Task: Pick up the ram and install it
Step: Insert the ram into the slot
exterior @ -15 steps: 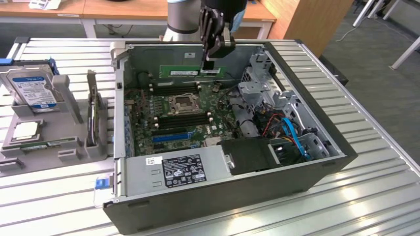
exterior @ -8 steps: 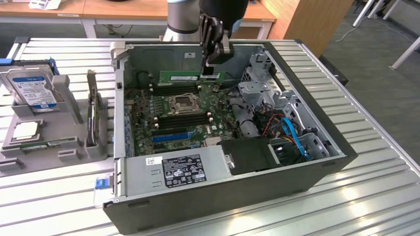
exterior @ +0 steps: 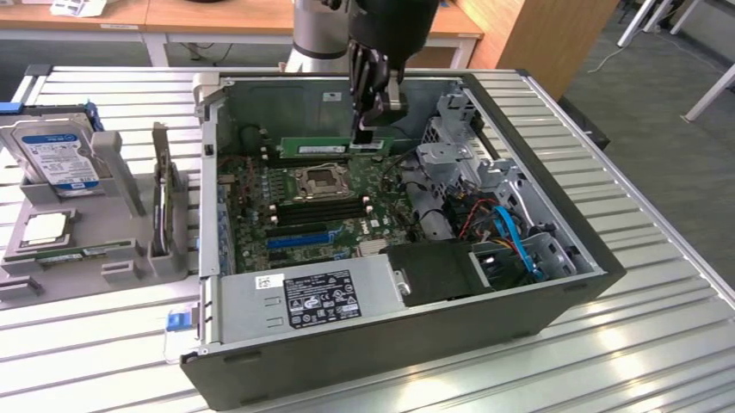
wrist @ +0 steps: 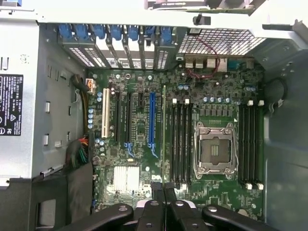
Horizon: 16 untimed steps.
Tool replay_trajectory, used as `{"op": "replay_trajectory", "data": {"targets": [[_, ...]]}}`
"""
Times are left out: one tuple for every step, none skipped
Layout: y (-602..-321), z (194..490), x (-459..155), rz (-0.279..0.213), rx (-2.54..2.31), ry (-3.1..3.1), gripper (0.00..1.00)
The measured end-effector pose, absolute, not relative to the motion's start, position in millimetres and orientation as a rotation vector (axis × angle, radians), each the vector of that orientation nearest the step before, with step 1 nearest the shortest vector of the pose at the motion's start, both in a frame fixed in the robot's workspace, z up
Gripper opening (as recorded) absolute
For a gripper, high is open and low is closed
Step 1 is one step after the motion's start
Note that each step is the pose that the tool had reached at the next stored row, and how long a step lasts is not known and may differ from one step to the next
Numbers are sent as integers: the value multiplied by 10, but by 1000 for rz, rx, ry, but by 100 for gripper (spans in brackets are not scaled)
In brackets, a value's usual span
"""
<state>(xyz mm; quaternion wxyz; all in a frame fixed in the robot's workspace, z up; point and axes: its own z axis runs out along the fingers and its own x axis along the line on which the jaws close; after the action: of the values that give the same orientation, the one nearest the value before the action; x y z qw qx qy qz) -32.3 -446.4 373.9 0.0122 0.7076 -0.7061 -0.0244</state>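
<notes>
The ram, a long green stick, hangs level inside the open computer case, above the far part of the motherboard. My gripper reaches down from above and is shut on the stick near its end at the exterior view's right. In the wrist view the ram appears edge-on as a thin green line running out from my shut fingers. It lies over the board between the blue slot and a bank of black memory slots.
A CPU socket sits between two banks of memory slots. The power supply and a drive cage with blue cables crowd the case. On the exterior view's left, a grey tray holds a hard drive and another green stick.
</notes>
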Motion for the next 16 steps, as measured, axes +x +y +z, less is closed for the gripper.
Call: {"op": "replay_trajectory", "data": {"targets": [[-4470,3721,-323,-76,2206,-2201,11],[-4476,3703,-323,-76,2206,-2201,11],[-4483,3684,-323,-76,2206,-2201,11],[-4489,3666,-323,-76,2206,-2201,11],[-4495,3648,-323,-76,2206,-2201,11],[-4501,3631,-323,-76,2206,-2201,11],[-4507,3613,-323,-76,2206,-2201,11],[-4513,3594,-323,-76,2206,-2201,11],[-4520,3575,-323,-76,2206,-2201,11],[-4527,3556,-323,-76,2206,-2201,11],[-4533,3538,-323,-76,2206,-2201,11],[-4540,3520,-323,-76,2206,-2201,11],[-4546,3503,-323,-76,2206,-2201,11],[-4553,3485,-323,-76,2206,-2201,11],[-4559,3467,-323,-76,2206,-2201,11],[-4566,3447,-323,-76,2206,-2201,11]]}}
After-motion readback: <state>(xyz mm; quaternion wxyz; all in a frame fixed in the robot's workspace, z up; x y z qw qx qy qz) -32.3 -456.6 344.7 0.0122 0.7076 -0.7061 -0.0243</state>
